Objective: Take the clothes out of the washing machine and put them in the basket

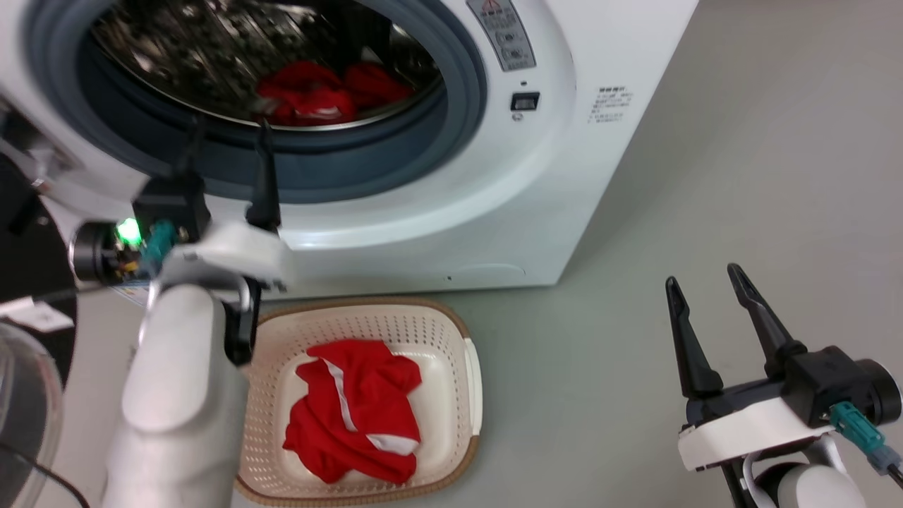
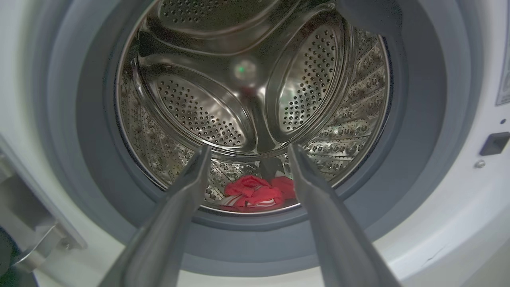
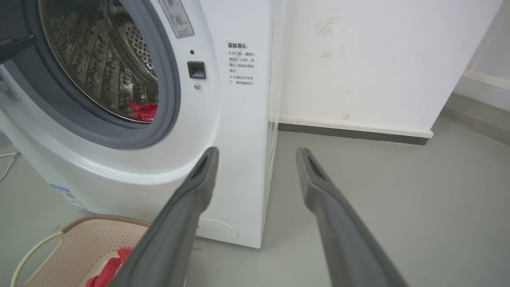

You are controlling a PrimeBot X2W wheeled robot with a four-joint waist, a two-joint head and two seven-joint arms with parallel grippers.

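Note:
The white washing machine (image 1: 578, 141) stands with its drum exposed. Red clothes (image 1: 321, 92) with white stripes lie at the drum's bottom front, also seen in the left wrist view as clothes (image 2: 255, 193). One red garment (image 1: 356, 416) lies in the cream basket (image 1: 451, 331) on the floor before the machine. My left gripper (image 1: 227, 127) is open, held at the grey rubber ring (image 1: 338, 166) just outside the drum, with nothing between its fingers. My right gripper (image 1: 702, 275) is open and empty over the floor at the right.
A dark-rimmed door (image 1: 21, 233) hangs open at the far left. Grey floor (image 1: 741, 176) spreads to the right of the machine. In the right wrist view a white wall (image 3: 358, 59) with a dark skirting stands behind the washing machine (image 3: 239, 139).

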